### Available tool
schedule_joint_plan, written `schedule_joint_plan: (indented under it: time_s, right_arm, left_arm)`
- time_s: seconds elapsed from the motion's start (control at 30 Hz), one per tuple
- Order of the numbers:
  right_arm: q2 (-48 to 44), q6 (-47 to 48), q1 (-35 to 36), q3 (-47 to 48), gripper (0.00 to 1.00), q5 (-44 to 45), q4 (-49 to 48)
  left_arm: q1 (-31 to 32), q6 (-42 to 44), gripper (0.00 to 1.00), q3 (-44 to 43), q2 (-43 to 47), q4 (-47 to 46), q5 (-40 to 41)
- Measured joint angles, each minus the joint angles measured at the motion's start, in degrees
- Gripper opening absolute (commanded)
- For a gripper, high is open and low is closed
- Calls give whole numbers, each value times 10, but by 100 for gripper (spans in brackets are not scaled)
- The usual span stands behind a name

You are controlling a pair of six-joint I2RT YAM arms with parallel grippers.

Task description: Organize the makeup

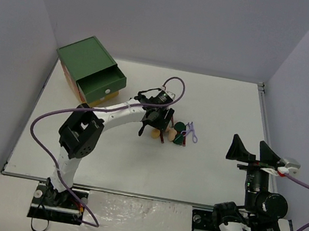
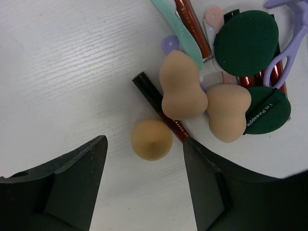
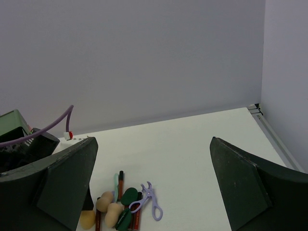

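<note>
The makeup lies in a small pile [image 1: 178, 133] at mid-table. My left gripper [image 1: 153, 128] hovers over the pile's left end. In the left wrist view its jaws [image 2: 144, 147] stand open around a round tan sponge [image 2: 151, 139] without touching it. A dark-red stick [image 2: 156, 101] runs under the right fingertip [image 2: 192, 149]. Beyond lie two gourd-shaped tan sponges [image 2: 180, 86], dark green puffs [image 2: 246, 42], a teal tool [image 2: 185, 31] and a purple tool [image 2: 288, 43]. My right gripper [image 3: 153, 144] is raised at the right, open and empty.
A green-topped drawer box [image 1: 86, 59] stands at the back left with one drawer [image 1: 103, 85] pulled out. Grey walls enclose the white table on three sides. A purple cable [image 1: 174, 86] loops above the left wrist.
</note>
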State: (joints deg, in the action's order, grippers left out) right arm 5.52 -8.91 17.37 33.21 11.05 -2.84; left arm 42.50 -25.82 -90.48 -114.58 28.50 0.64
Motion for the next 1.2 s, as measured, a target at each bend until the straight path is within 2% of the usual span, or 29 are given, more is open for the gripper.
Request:
schedule_joint_plan:
  time_s: [0.13, 0.23, 0.27, 0.33, 0.47, 0.67, 0.87, 1.07, 1.2]
  right_arm:
    - [0, 0, 0, 0, 100, 0, 0]
    - [0, 1, 0, 0, 100, 0, 0]
    - [0, 1, 0, 0, 100, 0, 0]
    - [0, 1, 0, 0, 100, 0, 0]
    - [0, 1, 0, 0, 100, 0, 0]
    - [0, 1, 0, 0, 100, 0, 0]
    - [0, 1, 0, 0, 100, 0, 0]
    - [0, 1, 0, 0, 100, 0, 0]
    - [0, 1, 0, 0, 100, 0, 0]
  left_arm:
    - [0, -4, 53, 0, -15, -6, -14]
    - [0, -5, 44, 4, -22, -7, -22]
    - [0, -6, 39, 5, -23, -7, -24]
    - [0, -7, 23, 7, -23, -8, -26]
    - [0, -7, 2, 8, -23, -9, -28]
    - [0, -4, 0, 12, -9, 3, -23]
    - [0, 7, 0, 7, 76, 59, 18]
    - [-23, 31, 0, -90, 173, 126, 108]
    - [-99, 56, 1, -157, 212, 155, 133]
